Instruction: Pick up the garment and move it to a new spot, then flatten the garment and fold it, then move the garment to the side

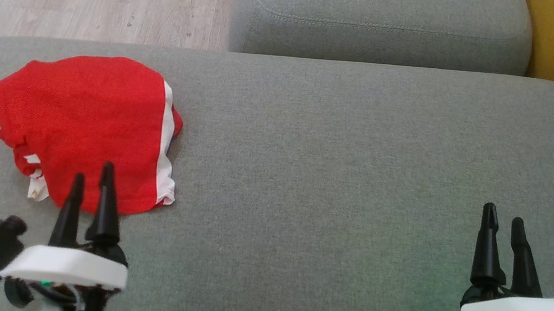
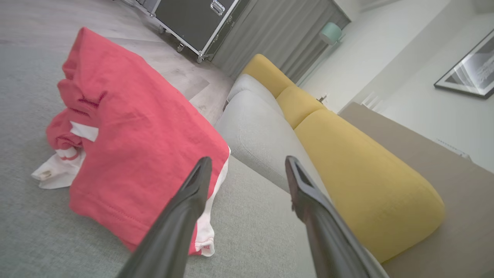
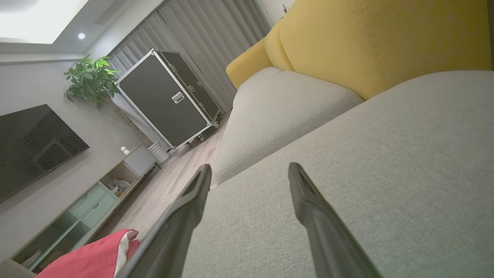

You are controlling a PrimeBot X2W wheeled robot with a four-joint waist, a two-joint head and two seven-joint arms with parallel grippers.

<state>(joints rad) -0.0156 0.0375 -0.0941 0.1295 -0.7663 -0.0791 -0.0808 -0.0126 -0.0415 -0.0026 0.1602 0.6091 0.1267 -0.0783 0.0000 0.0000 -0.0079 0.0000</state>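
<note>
I have one red garment (image 1: 86, 118) with white trim, crumpled on the left part of the grey seat cushion (image 1: 339, 188), straight ahead of my left gripper (image 1: 94, 171), whose tips hover just at its near hem; its longer side runs across me. My right gripper (image 1: 503, 214) is well apart over bare cushion. Two grippers, both spread wide, holding nothing

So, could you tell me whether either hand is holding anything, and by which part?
Nothing is held. The left hand is open at the near edge of the red garment, not gripping it; the right hand is open over the grey cushion.
</note>
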